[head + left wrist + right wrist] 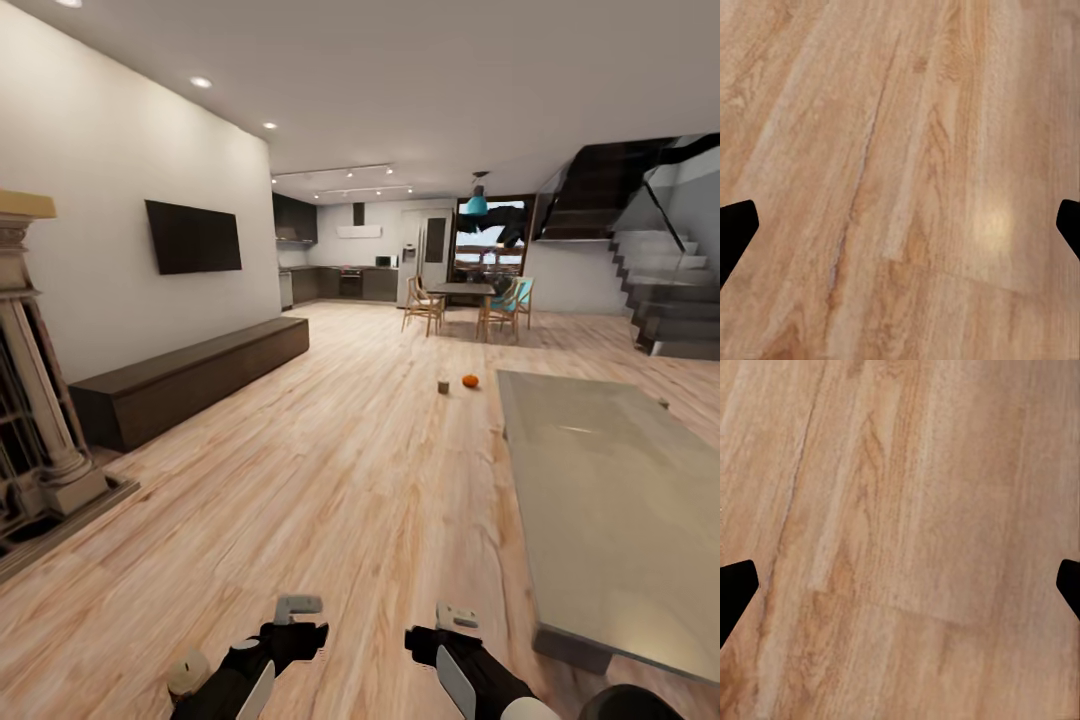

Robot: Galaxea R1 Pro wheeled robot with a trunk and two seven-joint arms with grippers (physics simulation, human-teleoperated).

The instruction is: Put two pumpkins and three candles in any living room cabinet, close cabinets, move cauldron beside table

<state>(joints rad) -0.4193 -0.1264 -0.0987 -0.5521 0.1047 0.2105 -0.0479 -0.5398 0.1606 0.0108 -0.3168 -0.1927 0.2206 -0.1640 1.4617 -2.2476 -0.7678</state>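
One small orange pumpkin [470,381] lies on the wooden floor far ahead, just off the far corner of the low grey table [600,470]. A small tan cylinder [443,386], perhaps a candle, stands a little to its left. The long, low, dark brown cabinet [190,378] runs along the left wall under the TV, all its fronts shut. My left gripper [298,606] [900,225] and right gripper [456,616] [900,585] hang low at the front, both open and empty over bare floor, far from the pumpkin. The cauldron is partly in view at the bottom right.
A stone fireplace [35,400] stands close at the left. A dining table with chairs [465,300] and the kitchen lie at the back, and stairs [670,300] rise at the right. Wide open floor stretches between the cabinet and the low table.
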